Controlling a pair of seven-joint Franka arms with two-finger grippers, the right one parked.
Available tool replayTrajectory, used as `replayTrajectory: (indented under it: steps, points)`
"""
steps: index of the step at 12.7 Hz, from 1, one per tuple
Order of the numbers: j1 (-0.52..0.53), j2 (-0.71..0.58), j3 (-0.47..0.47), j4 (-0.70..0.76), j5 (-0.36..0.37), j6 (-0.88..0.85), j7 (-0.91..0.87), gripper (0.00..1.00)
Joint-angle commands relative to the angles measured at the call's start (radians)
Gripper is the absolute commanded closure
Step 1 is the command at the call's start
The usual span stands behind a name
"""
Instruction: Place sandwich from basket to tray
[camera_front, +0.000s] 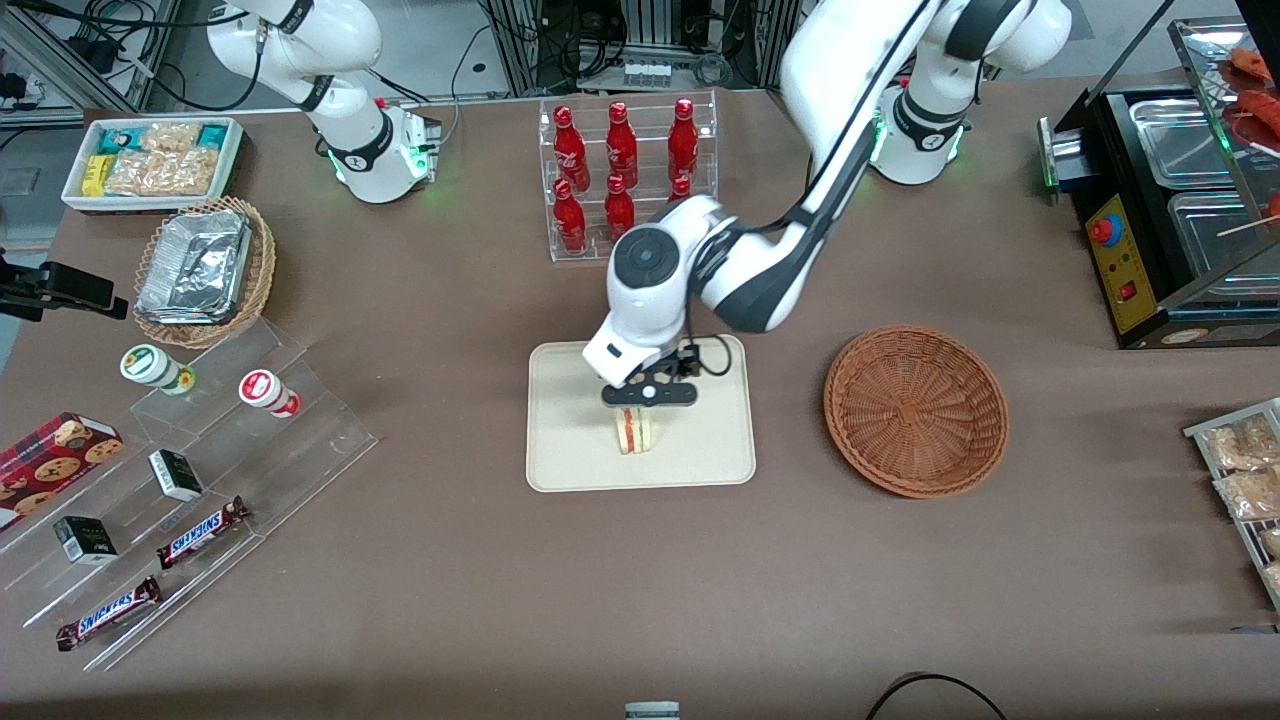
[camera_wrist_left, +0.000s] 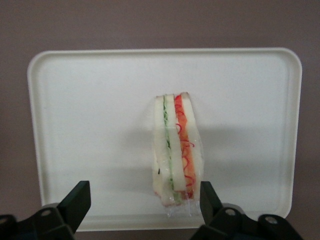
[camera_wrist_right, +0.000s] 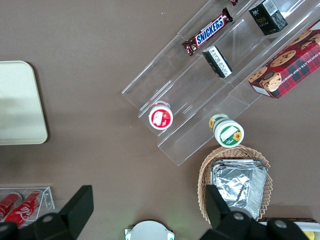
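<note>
The sandwich (camera_wrist_left: 176, 150) is resting on the tray (camera_wrist_left: 75, 125), standing on edge. The gripper (camera_wrist_left: 141, 200) is hovering directly above, fingers spread wide and holding nothing; both fingers are well above the wrapper.

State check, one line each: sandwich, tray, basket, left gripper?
sandwich: on the tray, standing on edge, wrapped in clear film, not gripped.
tray: flat on the table, holding only the sandwich.
basket: upright, empty, beside the tray toward the working arm's end.
gripper: open, well above the sandwich, both fingers well clear.
</note>
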Motion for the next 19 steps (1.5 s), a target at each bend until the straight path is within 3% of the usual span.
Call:
replayTrajectory:
  steps: [1, 4, 8, 15, 17, 19]
  points:
    - [0.071, -0.134, 0.007, -0.029, 0.012, -0.1, -0.014, 0.0]
    - [0.172, -0.252, 0.018, -0.031, 0.017, -0.252, 0.008, 0.0]
    - [0.347, -0.413, 0.047, -0.031, 0.021, -0.448, 0.279, 0.0]
    - [0.623, -0.622, 0.047, -0.189, 0.026, -0.476, 0.704, 0.0]
    - [0.716, -0.642, 0.047, -0.201, 0.02, -0.495, 0.871, 0.0]
    - [0.761, -0.644, 0.047, -0.201, 0.015, -0.503, 0.928, 0.0]
